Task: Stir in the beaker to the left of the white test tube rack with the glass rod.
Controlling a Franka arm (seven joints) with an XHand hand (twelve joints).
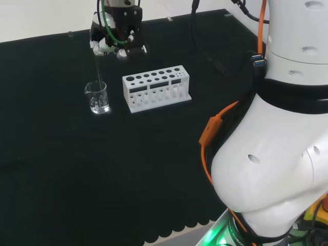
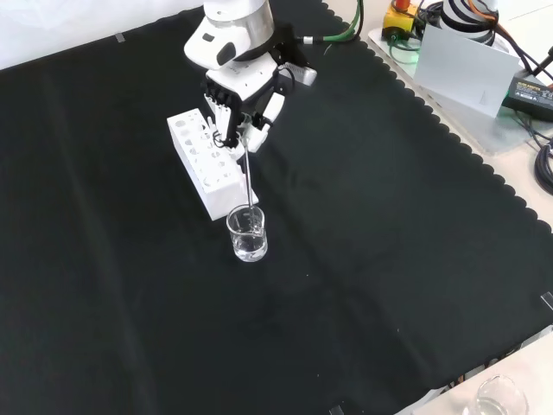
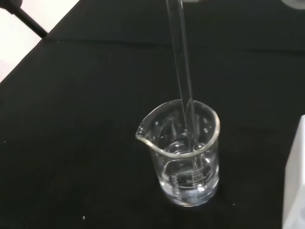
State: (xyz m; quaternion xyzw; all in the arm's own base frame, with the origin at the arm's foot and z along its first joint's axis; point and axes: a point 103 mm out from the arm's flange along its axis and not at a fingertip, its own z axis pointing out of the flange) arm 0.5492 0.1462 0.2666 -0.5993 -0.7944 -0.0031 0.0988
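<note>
On the black cloth [image 2: 389,259], the black and white hand [image 2: 235,108] pinches a thin glass rod [image 3: 183,86], tip down inside the small clear beaker [image 3: 183,162]. A wide stir could, I judge, knock the wall and tip it towards the white test tube rack [image 1: 156,88].

In the wrist view the top of my glass rod [image 3: 183,71] runs out past the frame edge, and the white test tube rack [image 3: 295,186] beside the beaker [image 3: 183,157] is cut to a sliver. I cannot tell what clear liquid the beaker holds.
</note>
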